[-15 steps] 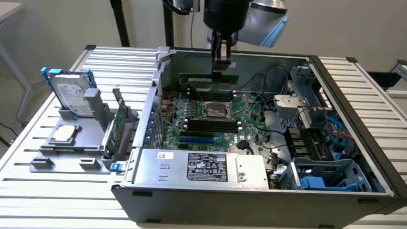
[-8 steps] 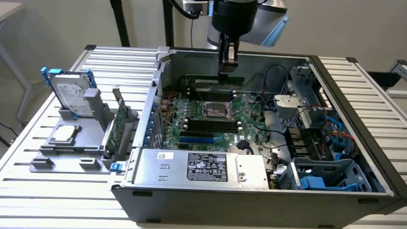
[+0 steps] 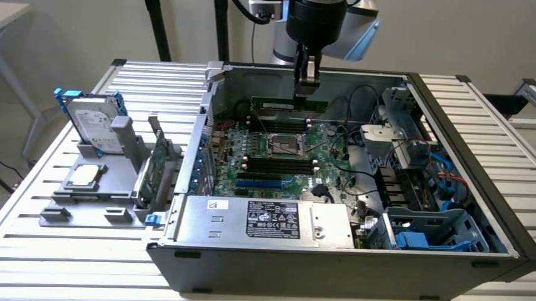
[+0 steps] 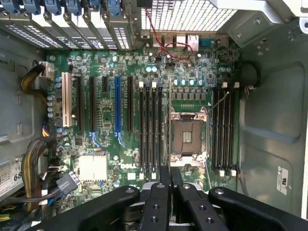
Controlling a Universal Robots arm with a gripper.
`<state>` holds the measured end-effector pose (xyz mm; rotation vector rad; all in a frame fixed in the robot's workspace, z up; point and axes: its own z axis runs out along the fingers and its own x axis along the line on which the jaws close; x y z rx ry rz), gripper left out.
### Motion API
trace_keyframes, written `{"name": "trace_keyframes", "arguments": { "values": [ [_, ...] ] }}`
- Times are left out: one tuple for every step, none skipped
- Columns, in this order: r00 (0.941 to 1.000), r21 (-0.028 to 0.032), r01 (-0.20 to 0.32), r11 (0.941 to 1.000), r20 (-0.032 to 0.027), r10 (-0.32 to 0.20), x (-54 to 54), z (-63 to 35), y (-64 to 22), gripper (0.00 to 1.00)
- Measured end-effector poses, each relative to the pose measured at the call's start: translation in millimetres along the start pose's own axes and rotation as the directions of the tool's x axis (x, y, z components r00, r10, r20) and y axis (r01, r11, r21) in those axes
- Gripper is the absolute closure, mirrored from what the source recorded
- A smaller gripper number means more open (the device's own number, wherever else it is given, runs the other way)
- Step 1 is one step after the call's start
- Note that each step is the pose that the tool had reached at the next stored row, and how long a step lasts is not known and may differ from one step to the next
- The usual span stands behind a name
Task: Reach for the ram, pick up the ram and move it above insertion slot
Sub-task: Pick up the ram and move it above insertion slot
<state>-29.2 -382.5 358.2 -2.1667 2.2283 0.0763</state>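
Green long thin ram stick (image 3: pixel 289 103) hangs level over the far motherboard slots, pinched in the black gripper (image 3: pixel 303 93) closed on its top edge | open grey computer case (image 3: pixel 335 263) | green motherboard (image 4: pixel 120 120) printed "DELL" (image 4: pixel 126 166) | silver hard drive (image 3: pixel 90 122) upright at far left

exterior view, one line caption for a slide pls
Black gripper holding the long thin green ram stick above the green motherboard inside the open grey computer case.
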Motion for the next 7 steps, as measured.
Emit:
{"name": "trace_keyframes", "arguments": {
  "values": [
    [1.0,0.0001,-0.003,1.0,0.0001,0.003,0.0,0.0,-0.1,0.88],
    [1.0,0.0002,-0.004,1.0,0.0001,0.004,0.0,0.0,-0.1,0.88],
    [1.0,0.0002,-0.004,1.0,0.0001,0.004,0.0,0.0,-0.1,0.88],
    [1.0,0.0002,-0.004,1.0,0.0001,0.004,-0.1,0.0,-0.2,0.88],
    [1.0,0.0002,-0.004,1.0,0.0001,0.004,-0.1,0.0,-0.2,0.88],
    [1.0,0.0002,-0.004,1.0,0.0001,0.004,-0.1,0.0,-0.2,0.88],
    [1.0,0.0002,-0.004,1.0,0.0001,0.004,-0.1,0.0,-0.2,0.88]
  ]
}}
